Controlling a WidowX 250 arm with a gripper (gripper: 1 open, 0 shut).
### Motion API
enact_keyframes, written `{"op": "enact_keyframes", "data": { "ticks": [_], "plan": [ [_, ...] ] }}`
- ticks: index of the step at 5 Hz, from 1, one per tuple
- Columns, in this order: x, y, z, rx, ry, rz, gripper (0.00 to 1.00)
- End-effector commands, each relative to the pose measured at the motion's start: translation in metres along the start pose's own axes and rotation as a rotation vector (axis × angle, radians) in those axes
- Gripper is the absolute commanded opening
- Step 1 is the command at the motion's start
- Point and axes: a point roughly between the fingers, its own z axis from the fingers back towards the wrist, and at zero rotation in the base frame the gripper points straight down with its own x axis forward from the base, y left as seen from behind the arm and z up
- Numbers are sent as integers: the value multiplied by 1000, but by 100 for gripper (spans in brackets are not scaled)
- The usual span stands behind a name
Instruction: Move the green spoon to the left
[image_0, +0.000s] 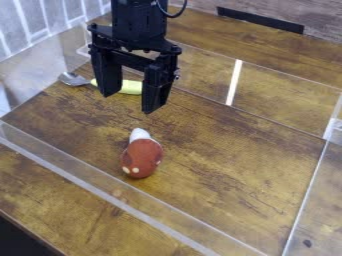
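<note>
The pincer (132, 92) hangs pointing straight down over the table (254, 150), its two dark fingers (158, 88) standing wide apart with nothing between them; it holds nothing and appears to float clear of the wood. Just behind it, at about eleven o'clock from its centre, the green spoon (130, 88) lies flat on the table, only a short yellow-green stretch of handle showing between the fingers, with what may be the silver bowl out at nine o'clock, though the view there is too cluttered to be sure. The step in hand looks like the approach, before any grasp. The next move probably calls for centring over the handle, lowering until the fingers straddle it, then closing. At five o'clock, well apart, sits a red-brown rounded object (142, 157) with a white tip, best left alone.
</note>
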Motion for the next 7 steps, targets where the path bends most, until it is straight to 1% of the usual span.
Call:
{"op": "enact_keyframes", "data": {
  "ticks": [1, 2, 5, 6, 7],
  "plan": [
    [0, 1, -9, 2, 25, 39, 100],
    [14, 15, -12, -5, -19, 215, 100],
    [35, 39, -26, -26, -53, 467, 100],
    [44, 48, -29, -40, -69, 565, 100],
    [54, 57, -31, -62, -90, 678, 100]
  ]
}}
